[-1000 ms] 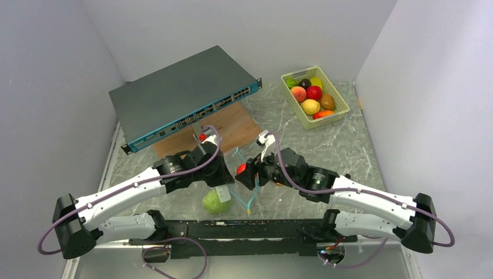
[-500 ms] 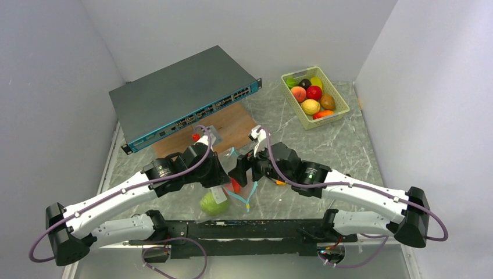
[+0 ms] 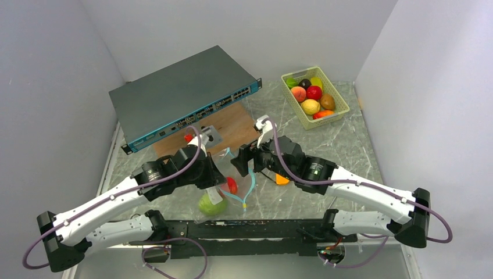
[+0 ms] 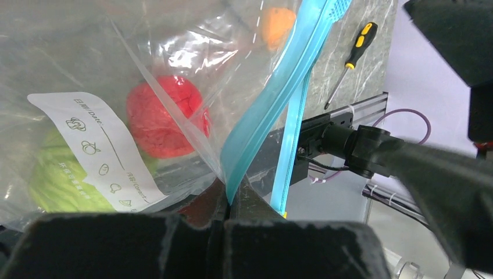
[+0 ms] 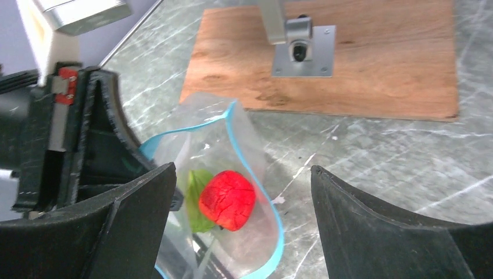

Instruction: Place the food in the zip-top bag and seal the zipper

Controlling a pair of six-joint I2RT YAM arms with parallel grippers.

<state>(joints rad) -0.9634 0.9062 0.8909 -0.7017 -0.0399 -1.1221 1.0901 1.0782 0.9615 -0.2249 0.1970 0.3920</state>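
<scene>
The marble table (image 3: 343, 145) carried a grey network switch (image 3: 180, 93) at its far left. A wooden board (image 3: 235, 125) lay just near and right of the switch, with a small metal bracket (image 5: 302, 49) on it. A pale green basket (image 3: 338, 93) stood at the far right, well apart from both arms, and was filled with loose food (image 3: 311, 96) in red, yellow, green and orange.

The zip-top bag (image 5: 232, 145) sat near the centre of the table, on the near side of the board and between the two grippers. Its mouth gaped open and its white label (image 4: 102, 151) faced the left wrist camera. The left gripper (image 4: 227, 200) had its jaws pressed together on the bag's edge, pinching the teal-blue zipper (image 4: 282, 87) where the strip emerged from between them. The right gripper (image 5: 243, 171) hung above the open mouth, jaws spread wide and touching nothing.

Inside the bag lay the green cabbage (image 4: 58, 180) at the near left, and the red apple (image 5: 228, 199) touched its right side. An orange object rested on the table to the right of the bag, beside the right arm. A screwdriver (image 4: 352, 61) with a black-and-yellow handle lay on the table near its near edge.
</scene>
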